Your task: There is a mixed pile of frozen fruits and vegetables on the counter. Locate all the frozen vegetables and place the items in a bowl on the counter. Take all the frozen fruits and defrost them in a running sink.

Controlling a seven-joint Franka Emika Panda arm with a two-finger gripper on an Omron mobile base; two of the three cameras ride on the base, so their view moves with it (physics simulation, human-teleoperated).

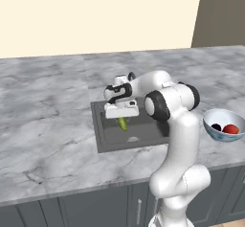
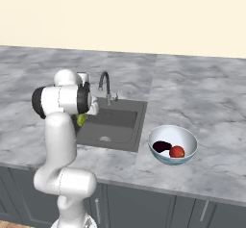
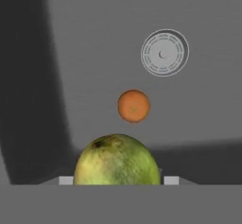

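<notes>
Right up against the hand cam is the yellow-green oval fruit (image 3: 117,159), pinched in the gripper (image 1: 123,120) and hanging over the sink (image 1: 107,135). Its long axis looks to point down toward the basin floor, stem dimple tipped up-left in the hand view. I'd guess it's light, rigid and a bit slick if frozen, so a grip across the fat middle makes sense. The orange ball (image 3: 133,106) already sits in the basin near the drain (image 3: 164,52). The eggplant (image 2: 162,146) and red ball (image 2: 177,151) are in the bowl (image 2: 188,138) on the counter (image 2: 211,102).
</notes>
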